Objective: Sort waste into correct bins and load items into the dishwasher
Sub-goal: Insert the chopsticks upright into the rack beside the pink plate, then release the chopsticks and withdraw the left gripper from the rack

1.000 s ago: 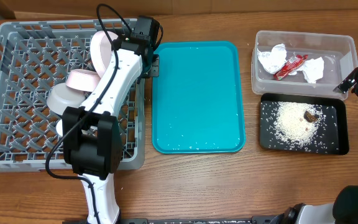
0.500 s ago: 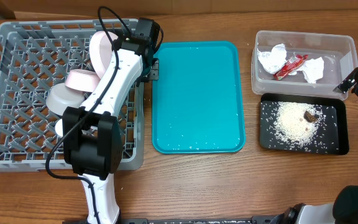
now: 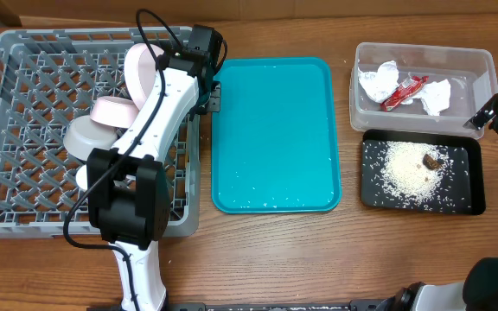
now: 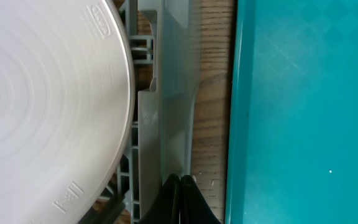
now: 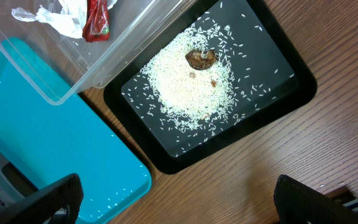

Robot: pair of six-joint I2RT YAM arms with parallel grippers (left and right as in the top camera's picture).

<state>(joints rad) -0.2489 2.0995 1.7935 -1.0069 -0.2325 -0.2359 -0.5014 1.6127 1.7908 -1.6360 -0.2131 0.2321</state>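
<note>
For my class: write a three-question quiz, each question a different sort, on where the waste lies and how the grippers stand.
1. True or false: the red snack wrapper lies inside the clear plastic rectangular tub.
2. The main pile of loose white rice grains lies in: A) teal plastic tray, B) shallow black rectangular tray, C) grey plastic dish rack.
3. Short answer: which is shut, the left gripper or the right gripper?
Key: 1 true; 2 B; 3 left gripper.

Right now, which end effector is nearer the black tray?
Right. Right end effector: beside the black tray; left end effector: across the teal tray, at the dish rack.
</note>
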